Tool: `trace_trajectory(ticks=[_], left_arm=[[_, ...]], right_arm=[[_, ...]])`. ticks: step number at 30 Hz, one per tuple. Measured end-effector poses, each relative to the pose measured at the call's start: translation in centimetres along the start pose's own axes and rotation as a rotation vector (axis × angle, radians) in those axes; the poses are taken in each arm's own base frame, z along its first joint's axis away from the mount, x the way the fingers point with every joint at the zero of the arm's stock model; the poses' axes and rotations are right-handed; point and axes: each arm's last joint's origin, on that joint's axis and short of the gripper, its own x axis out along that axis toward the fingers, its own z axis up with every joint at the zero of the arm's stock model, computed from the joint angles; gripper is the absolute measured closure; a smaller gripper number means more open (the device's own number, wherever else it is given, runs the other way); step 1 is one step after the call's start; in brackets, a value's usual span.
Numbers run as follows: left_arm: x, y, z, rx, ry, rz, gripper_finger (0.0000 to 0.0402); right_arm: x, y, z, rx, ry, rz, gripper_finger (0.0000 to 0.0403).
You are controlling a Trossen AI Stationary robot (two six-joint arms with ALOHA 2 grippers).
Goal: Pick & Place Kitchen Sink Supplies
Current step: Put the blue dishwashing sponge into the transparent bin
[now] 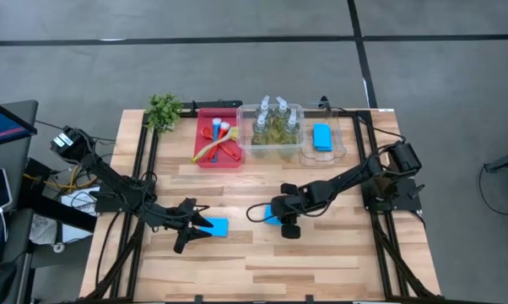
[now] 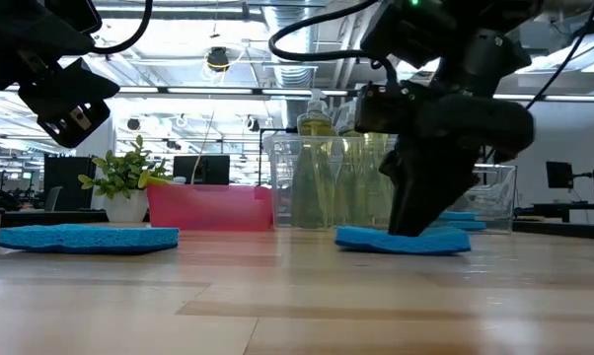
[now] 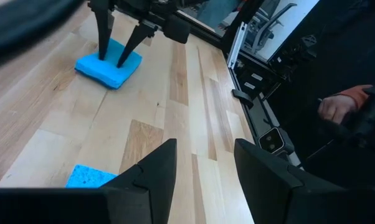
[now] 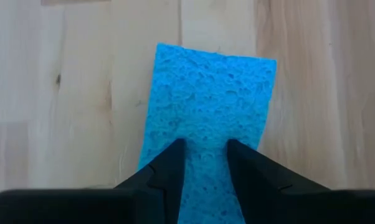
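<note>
Two flat blue sponges lie on the wooden table. One sponge (image 1: 215,226) (image 3: 88,177) lies at the left, its top face up, just beside and below my left gripper (image 1: 195,224) (image 3: 203,155), which hovers open over the table. My right gripper (image 4: 203,146) (image 1: 281,221) points steeply down onto the other sponge (image 4: 212,93) (image 2: 401,240) near the table's middle. Its fingers stand apart over the sponge's middle. Bottles and brushes sit in the bins at the back. My right gripper's fingertips (image 3: 103,53) come from above at the sponge's top face (image 4: 203,124), near its middle, with a gap between them. The sponge lies flat on the table. I cannot tell whether the tips touch it or stop just above.
At the back stand a red tray (image 1: 205,156) with brushes, a clear bin (image 1: 275,150) of bottles, a clear bin (image 1: 338,152) holding a blue sponge, and a small plant (image 1: 164,110). A person's hand (image 3: 337,109) shows beyond the table's near edge. Bare wood lies along the near edge.
</note>
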Motion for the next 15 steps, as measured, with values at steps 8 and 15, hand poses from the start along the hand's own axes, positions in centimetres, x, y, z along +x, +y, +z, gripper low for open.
trace_trajectory(ticks=[8,15], left_arm=[[0.0,0.0,0.0,0.024,0.0,0.0,0.0239],[0.0,0.0,0.0,0.042,0.001,0.001,0.0239]], right_arm=[[1.6,0.2,-0.4,0.091,0.018,-0.008,0.03],[1.5,1.0,-0.6,0.135,0.022,0.006,0.0387]])
